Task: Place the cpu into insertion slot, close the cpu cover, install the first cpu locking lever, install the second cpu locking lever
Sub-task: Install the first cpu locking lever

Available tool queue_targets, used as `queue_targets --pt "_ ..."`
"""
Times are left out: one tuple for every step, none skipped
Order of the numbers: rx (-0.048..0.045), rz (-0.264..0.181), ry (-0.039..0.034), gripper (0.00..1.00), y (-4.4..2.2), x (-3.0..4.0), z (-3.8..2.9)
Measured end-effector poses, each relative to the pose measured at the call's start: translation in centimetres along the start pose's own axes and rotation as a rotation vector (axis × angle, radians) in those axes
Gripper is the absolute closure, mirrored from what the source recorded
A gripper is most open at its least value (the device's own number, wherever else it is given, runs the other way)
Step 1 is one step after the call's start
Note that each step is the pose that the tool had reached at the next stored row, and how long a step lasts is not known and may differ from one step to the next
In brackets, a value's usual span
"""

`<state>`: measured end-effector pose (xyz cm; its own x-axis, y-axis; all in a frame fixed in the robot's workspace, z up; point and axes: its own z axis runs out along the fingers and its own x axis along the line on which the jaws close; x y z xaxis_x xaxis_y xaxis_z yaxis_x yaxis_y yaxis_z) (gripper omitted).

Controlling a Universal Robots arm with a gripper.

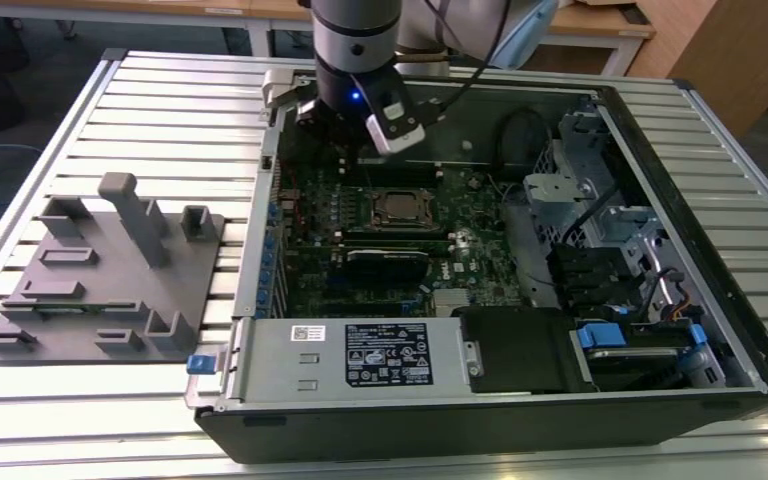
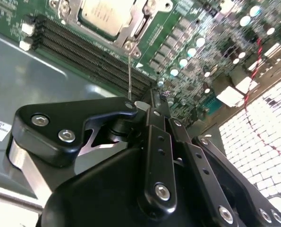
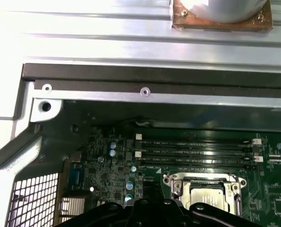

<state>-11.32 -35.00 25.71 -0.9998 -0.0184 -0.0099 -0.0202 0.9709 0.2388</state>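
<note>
Since the cpu (image 2: 105,14) lies under its cover (image 2: 136,29), the lever step seems in hand. The gripper (image 2: 153,97), closed and empty, hangs near an upright lever (image 2: 129,71) at the cover's corner. Catching that thin wire demands exact aim.

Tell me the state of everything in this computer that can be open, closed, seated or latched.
computer case: open, interior exposed.
cpu: seated in the insertion slot.
cpu cover: closed over the cpu.
locking lever: appears raised, not latched.
hand: close to the locking lever's free end.
</note>
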Motion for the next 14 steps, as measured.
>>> queue_targets --pt "-0.0117 0.000 -0.0003 0.90 -0.01 0.03 0.01" --pt "-0.0199 0.000 -0.0003 0.90 -0.02 0.05 0.02" --pt "-0.0257 0.000 -0.0004 0.90 -0.04 0.06 0.05" --pt "-0.0292 0.000 -0.0006 0.90 -0.06 0.06 0.09" --pt "-0.0312 0.000 -0.0008 0.90 -0.08 0.07 0.16" --pt "-0.0320 0.000 -0.0009 0.90 -0.10 0.07 0.25" --pt "-0.0322 0.000 -0.0007 0.90 -0.13 0.07 0.34" --pt "-0.0327 0.000 -0.0007 0.90 -0.15 0.07 0.44" --pt "-0.0337 0.000 -0.0007 0.90 -0.17 0.07 0.52" --pt "-0.0357 0.000 -0.0005 0.90 -0.18 0.07 0.55" --pt "-0.0379 0.000 -0.0006 0.90 -0.19 0.07 0.56" --pt "-0.0388 0.001 -0.0010 0.90 -0.19 0.07 0.59" --pt "-0.0391 0.004 -0.0017 0.90 -0.19 0.03 0.61" --pt "-0.0391 0.009 -0.0029 0.90 -0.20 -0.01 0.63"
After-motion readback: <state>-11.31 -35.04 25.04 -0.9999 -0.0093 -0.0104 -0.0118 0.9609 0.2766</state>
